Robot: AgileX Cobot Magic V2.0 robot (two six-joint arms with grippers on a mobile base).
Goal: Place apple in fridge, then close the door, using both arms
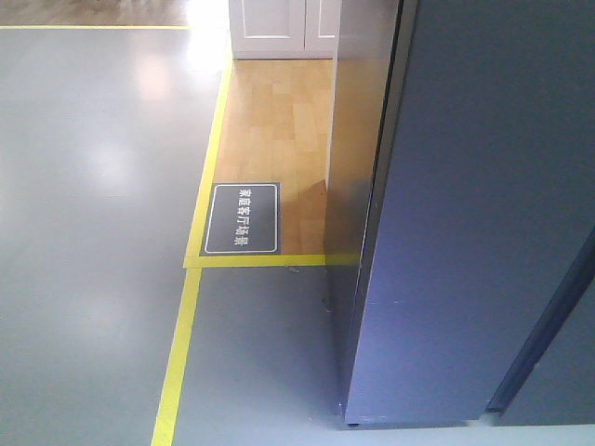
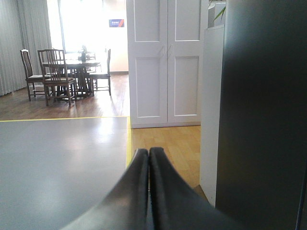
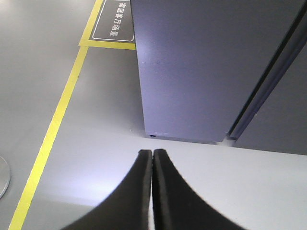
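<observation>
The left gripper point(image 2: 149, 152) has its two black fingers pressed together with nothing between them. It hangs above the grey floor point(image 2: 57, 163), just left of a tall dark panel that seems to be the fridge point(image 2: 264, 120), and it looks toward a white cupboard point(image 2: 165, 62) and a dining table with chairs point(image 2: 67, 72) far behind. The right gripper point(image 3: 152, 153) is also closed and empty; it points down at the foot of the dark grey body, where a narrow dark seam runs between two panels.

In the front view the door point(image 1: 483, 204) appears shut, its grey outside face filling the right side, with yellow floor tape point(image 1: 181, 334) and a dark floor sign point(image 1: 242, 218) to the left. The apple is not visible in any view, so its place cannot be told, and the white inside of the fridge is not shown either.

Judging from this, neither arm holds the fruit and the job looks finished. To do this step well, both arms should stay clear of the door and leave it shut.
</observation>
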